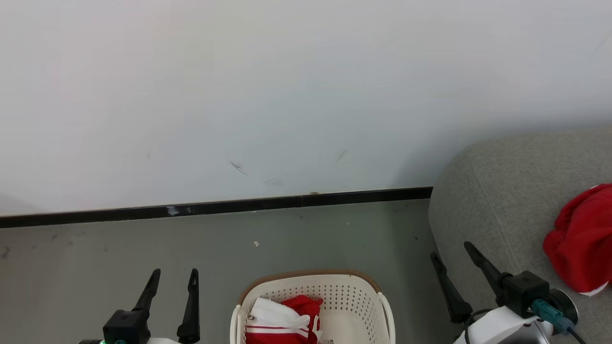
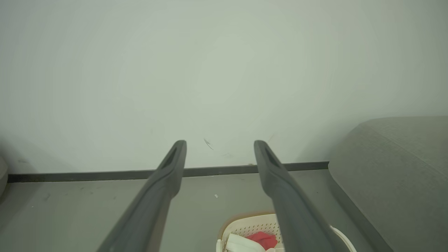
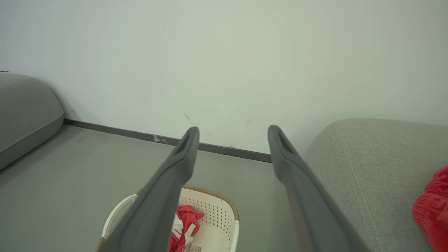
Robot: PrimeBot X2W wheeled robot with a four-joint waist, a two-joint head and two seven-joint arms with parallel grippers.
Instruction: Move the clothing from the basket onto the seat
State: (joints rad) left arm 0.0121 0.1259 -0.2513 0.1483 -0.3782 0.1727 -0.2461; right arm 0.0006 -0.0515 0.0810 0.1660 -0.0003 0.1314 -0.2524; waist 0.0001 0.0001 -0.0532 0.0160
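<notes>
Pale wall (image 1: 287,95), dark baseboard (image 1: 239,205), grey floor (image 1: 143,248). Basket (image 1: 349,296) stands on the floor near the grey sofa (image 1: 497,200), w/ a gap btwn them. Left fingers (image 1: 191,306) and right fingers (image 1: 485,267) are both spread wide w/ nothing in them, one pair each side of the basket, right pair close to the sofa front.

Risks (judgement):
- Basket looks light, so a snagged pull could tip or drag it.
- Fingertips may catch in the perforated wall.
- Bundle is crumpled, so a shallow pinch may take one layer only and the rest drops to the floor in the gap before the sofa.
- Much of the basket is cut off at the bottom edge of the head view, so aim is poor.

Clothing in basket (image 1: 282,320): red fabric w/ a white panel and white stripe trim, bunched at the basket's left side, paper label (image 3: 190,248) showing beside it on the bottom. Second red garment (image 1: 581,239) lies heaped on the sofa top, white edge showing low. Task looks partly done.
</notes>
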